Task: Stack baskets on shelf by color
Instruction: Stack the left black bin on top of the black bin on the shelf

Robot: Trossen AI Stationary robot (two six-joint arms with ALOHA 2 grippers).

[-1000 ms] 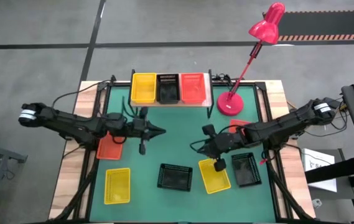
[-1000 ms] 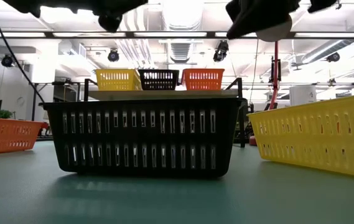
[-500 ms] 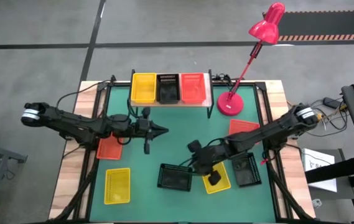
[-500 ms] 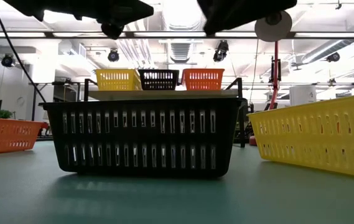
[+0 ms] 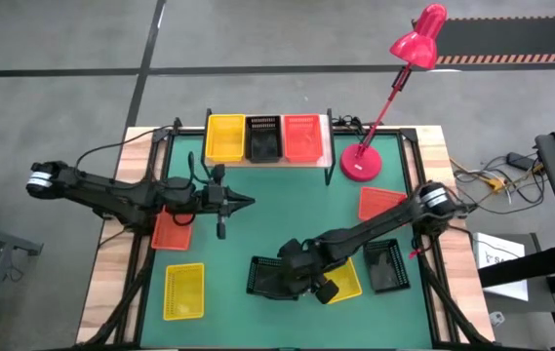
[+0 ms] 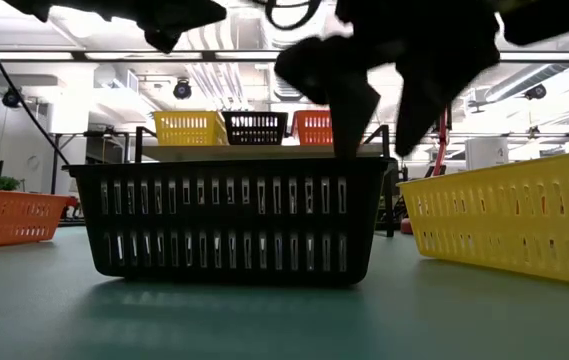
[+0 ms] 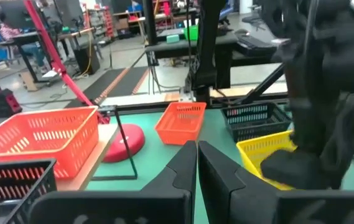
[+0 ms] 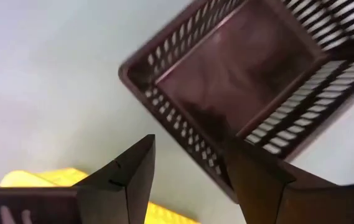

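Observation:
Three baskets, yellow (image 5: pixel 224 138), black (image 5: pixel 263 138) and orange-red (image 5: pixel 301 138), stand in a row on the shelf (image 5: pixel 328 154) at the table's far edge. A black basket (image 5: pixel 269 279) rests on its bottom near the front edge. My right gripper (image 5: pixel 295 277) hangs open over that basket's right end, tipped steeply down. Its fingers (image 8: pixel 133 171) straddle the basket's right wall (image 8: pixel 183 140), one over the inside and one outside. My left gripper (image 5: pixel 249 203) floats level and shut above the table's middle, holding nothing. My right gripper stands over the near black basket's right wall (image 6: pixel 369 165) from above, slanting down. In the low view one fingertip (image 6: pixel 345 140) reaches down to rim height. I cannot tell whether it touches the basket.
A yellow basket (image 5: pixel 347 283) and another black one (image 5: pixel 386 265) lie right of the gripper. An orange-red basket (image 5: pixel 382 202) sits by the pink-red lamp's base (image 5: pixel 360 163). Another orange-red basket (image 5: pixel 171 232) lies under the left arm, and a yellow one (image 5: pixel 183 291) lies at the front left.
My right gripper has swung from above the yellow basket toward the table's front edge and down. It has tipped steeply downward and now hangs over the near black basket's right end. No basket has moved.

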